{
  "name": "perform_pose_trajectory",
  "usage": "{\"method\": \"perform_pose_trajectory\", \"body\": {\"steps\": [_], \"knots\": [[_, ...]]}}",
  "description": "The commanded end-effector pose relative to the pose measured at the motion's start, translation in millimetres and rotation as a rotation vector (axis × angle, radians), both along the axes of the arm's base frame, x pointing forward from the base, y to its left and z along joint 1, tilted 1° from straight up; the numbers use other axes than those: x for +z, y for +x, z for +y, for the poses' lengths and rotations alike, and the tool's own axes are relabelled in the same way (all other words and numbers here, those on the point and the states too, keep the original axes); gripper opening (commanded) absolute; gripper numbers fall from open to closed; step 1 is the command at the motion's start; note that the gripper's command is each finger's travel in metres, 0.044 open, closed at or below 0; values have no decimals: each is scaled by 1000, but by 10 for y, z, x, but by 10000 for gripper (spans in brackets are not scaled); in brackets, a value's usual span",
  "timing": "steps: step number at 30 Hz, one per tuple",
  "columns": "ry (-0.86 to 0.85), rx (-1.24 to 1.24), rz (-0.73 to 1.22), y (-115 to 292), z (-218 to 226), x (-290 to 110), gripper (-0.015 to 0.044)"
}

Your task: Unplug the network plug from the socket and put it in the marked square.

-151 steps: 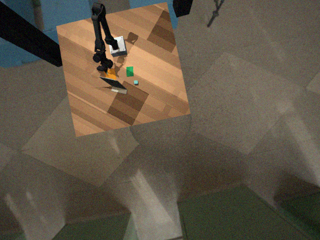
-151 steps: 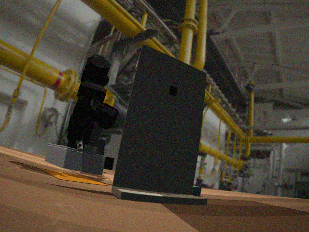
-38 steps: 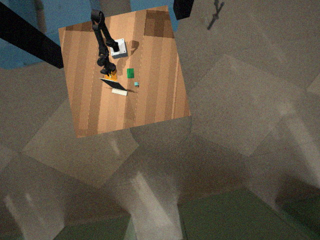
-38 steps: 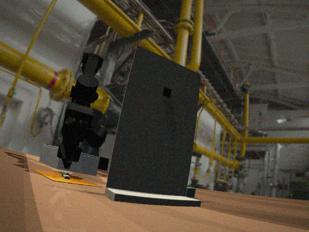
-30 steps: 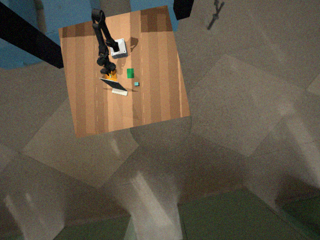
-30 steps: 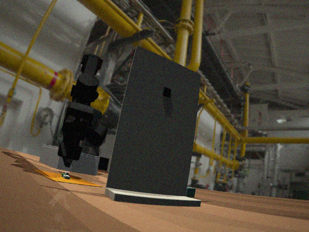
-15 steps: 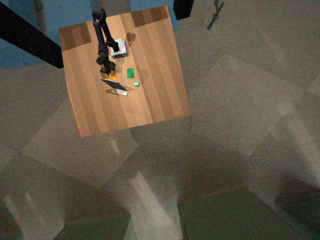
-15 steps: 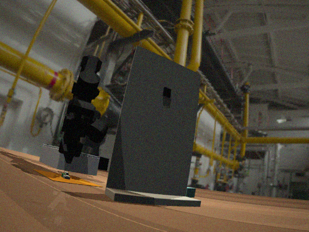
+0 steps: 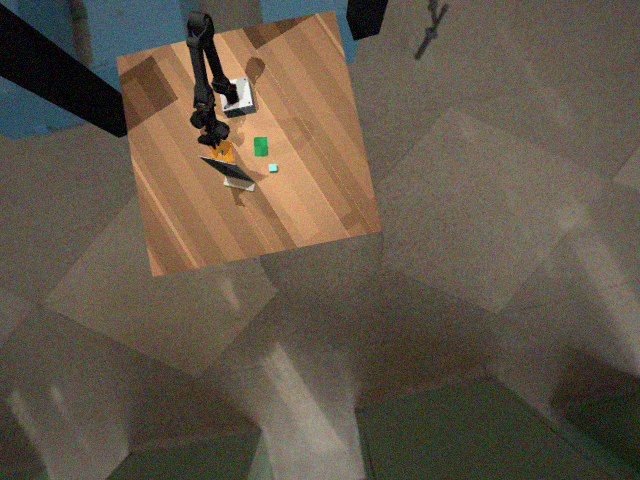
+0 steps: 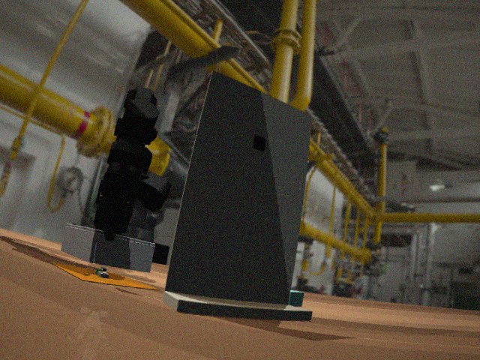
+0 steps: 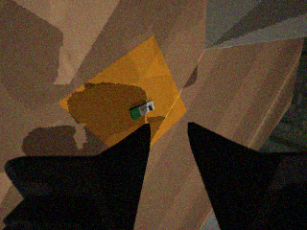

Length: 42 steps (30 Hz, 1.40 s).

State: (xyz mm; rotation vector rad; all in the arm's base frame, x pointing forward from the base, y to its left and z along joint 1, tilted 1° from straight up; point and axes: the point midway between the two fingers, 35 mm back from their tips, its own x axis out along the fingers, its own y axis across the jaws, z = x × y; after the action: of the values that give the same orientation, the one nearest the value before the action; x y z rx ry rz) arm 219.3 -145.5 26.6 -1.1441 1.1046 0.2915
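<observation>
The small plug (image 9: 221, 152) (image 10: 102, 272) (image 11: 142, 109), green at one end and pale at the other, lies on the orange square (image 9: 229, 148) (image 10: 79, 272) (image 11: 160, 86), inside its edges. My gripper (image 10: 109, 235) (image 11: 168, 127) is open, with its fingers apart and nothing between them. It hangs above the square, clear of the plug. The dark upright panel (image 9: 227, 167) (image 10: 229, 193) stands beside the square. A small dark square hole (image 10: 259, 142) shows high in the panel. The panel's socket side shows in the exterior view.
A green patch (image 9: 260, 146) and a small cyan cube (image 9: 272, 167) (image 10: 296, 298) are on the table at the panel's side. A white-topped box (image 9: 247, 95) (image 10: 77, 244) stands at the arm's base. The panel has a pale foot (image 9: 238, 184) (image 10: 232, 307).
</observation>
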Motion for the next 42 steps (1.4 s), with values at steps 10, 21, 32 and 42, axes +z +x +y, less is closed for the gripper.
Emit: {"method": "perform_pose_trajectory", "body": {"steps": [10,21,32,42], "knots": [[-5,-7,-6,6,-7,199,156],[-4,-7,-6,-13,10,354,156],[-4,-6,-5,-46,36,510,156],[2,2,0,-56,55,593,156]]}}
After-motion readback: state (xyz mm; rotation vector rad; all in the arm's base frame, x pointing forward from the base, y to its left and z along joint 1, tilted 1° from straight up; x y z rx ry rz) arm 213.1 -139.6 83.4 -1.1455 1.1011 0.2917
